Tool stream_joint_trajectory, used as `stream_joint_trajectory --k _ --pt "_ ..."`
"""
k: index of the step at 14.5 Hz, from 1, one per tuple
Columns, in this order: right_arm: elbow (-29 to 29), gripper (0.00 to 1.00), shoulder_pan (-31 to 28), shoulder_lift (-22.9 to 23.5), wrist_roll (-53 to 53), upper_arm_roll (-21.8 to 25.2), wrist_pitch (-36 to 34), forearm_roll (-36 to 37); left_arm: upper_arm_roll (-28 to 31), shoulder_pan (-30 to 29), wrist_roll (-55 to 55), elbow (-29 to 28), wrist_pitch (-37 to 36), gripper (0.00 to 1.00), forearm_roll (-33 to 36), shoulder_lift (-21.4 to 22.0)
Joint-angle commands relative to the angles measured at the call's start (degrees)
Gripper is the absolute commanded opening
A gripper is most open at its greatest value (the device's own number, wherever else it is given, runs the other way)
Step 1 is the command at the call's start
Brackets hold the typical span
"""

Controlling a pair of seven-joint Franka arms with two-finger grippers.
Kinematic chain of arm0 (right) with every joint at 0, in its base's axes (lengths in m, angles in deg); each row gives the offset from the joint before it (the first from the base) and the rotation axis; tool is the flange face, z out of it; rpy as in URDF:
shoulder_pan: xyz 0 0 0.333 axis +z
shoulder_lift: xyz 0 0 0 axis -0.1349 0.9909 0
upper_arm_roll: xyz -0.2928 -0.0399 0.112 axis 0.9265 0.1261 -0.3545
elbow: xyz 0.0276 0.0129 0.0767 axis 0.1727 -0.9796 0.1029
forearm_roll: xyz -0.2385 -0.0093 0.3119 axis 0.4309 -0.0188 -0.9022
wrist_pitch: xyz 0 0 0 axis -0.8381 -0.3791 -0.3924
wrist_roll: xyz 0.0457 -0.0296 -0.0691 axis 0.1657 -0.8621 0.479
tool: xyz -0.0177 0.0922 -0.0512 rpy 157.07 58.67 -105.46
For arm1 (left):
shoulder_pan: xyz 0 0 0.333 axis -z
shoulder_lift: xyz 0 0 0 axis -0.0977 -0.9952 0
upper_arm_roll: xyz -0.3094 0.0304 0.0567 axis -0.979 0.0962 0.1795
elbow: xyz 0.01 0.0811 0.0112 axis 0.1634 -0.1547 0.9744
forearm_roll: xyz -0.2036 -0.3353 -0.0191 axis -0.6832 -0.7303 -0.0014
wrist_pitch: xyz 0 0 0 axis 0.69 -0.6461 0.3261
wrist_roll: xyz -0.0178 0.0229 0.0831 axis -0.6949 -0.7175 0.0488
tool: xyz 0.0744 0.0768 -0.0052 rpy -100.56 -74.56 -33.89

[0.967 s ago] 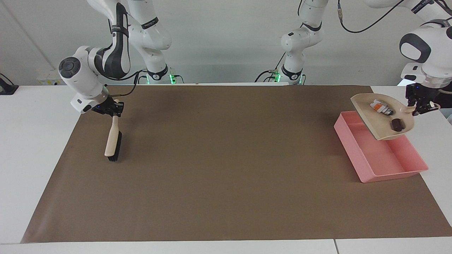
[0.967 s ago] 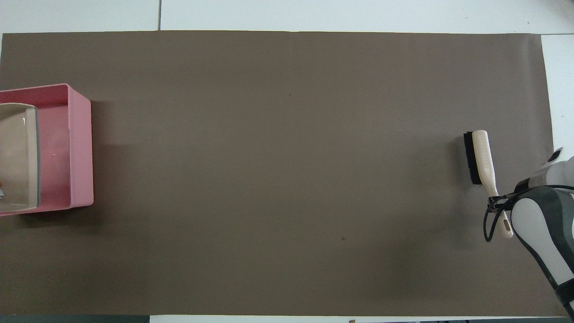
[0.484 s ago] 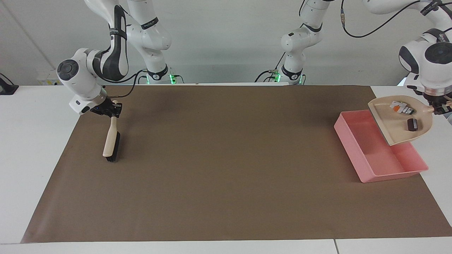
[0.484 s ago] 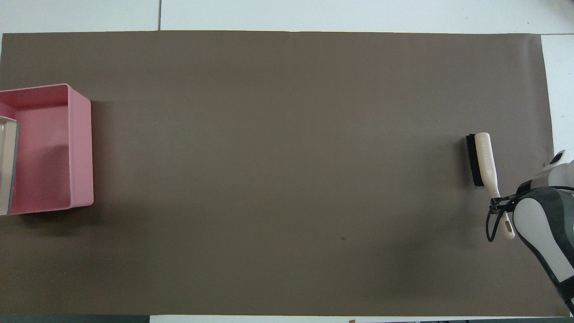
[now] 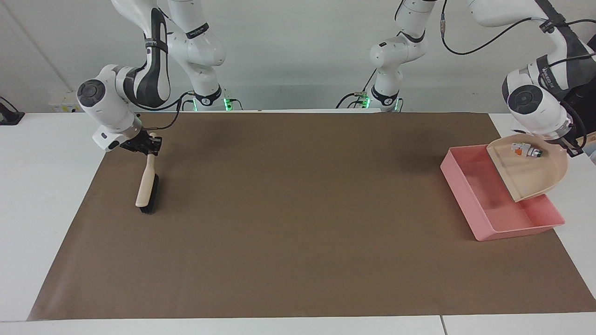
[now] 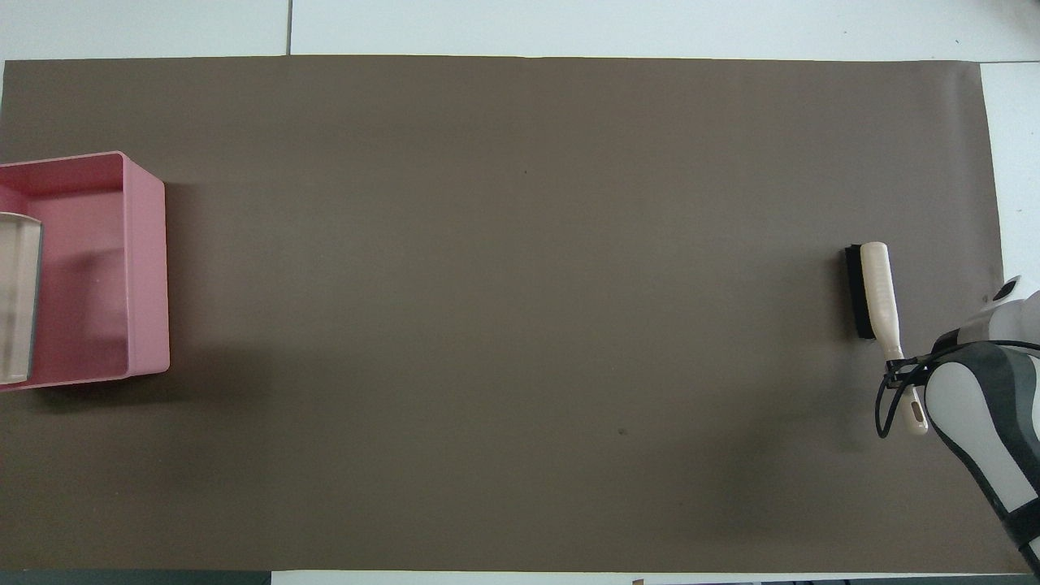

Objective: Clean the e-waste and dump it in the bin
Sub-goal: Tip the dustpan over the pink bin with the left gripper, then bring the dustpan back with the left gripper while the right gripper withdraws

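We see the left gripper (image 5: 569, 148) at the left arm's end of the table, clamped on the handle of a beige dustpan (image 5: 531, 174) that it holds tilted over the bin (image 5: 468, 190), a shallow pink tray on the brown mat (image 5: 298, 209). One piece of e-waste (image 5: 525, 150), white with a green and orange label, sits high in the pan near the handle. We cannot find the small dark piece anywhere; it may be in the bin or hidden by the pan.

We judge the main risk to be the white piece sticking in the pan's upper corner, so the tilt may fail to shed it. A sharper tip could also fling it past the bin's low wall onto the mat.

The right gripper (image 5: 145, 145) waits at the right arm's end of the table, closed on the handle of a beige brush (image 5: 148, 186) whose black bristles rest on the mat.

The facing view shows the pan's inside, the white piece, and both grips. The overhead view shows only the pan's lip (image 6: 18, 301) above the bin (image 6: 146, 268), with no waste visible, but it makes plain that the lip lies within the bin's walls.
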Motion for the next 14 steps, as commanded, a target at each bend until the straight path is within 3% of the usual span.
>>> stream_joint_trajectory --k 1,2,3,5,7,11,14 --pt "-0.9 0.15 -1.2 -0.3 -1.1 -0.9 1.6 0.9 0.5 2.8 2.3 -0.9 -4.8 0.0 4.4 1.3" --pt "-0.9 0.22 -1.2 -0.3 -1.1 -0.9 1.6 0.9 0.5 4.0 2.4 -0.9 -6.7 0.0 5.8 1.3" --pt "-0.8 0.36 -1.2 -0.3 -1.1 -0.9 1.4 0.9 0.5 5.0 2.5 -0.9 -9.2 0.0 7.5 1.4" --pt "0.0 1.0 -0.7 -0.1 -0.2 -1.0 0.6 0.9 0.5 7.3 5.9 -0.9 -13.9 0.0 9.9 1.4" --pt "2.8 1.0 0.0 0.3 -0.1 -1.1 -1.8 0.9 0.5 9.3 6.2 -0.7 -16.9 0.0 10.3 1.4" --pt "12.9 1.0 4.2 -0.8 -0.4 -1.3 -5.6 0.8 -0.1 8.7 -1.7 0.1 -16.0 0.0 8.9 4.8" --pt "21.6 1.0 8.4 -1.7 -7.8 -1.4 -11.9 0.7 -0.1 9.5 -5.1 1.0 -16.1 0.0 -1.6 7.4"
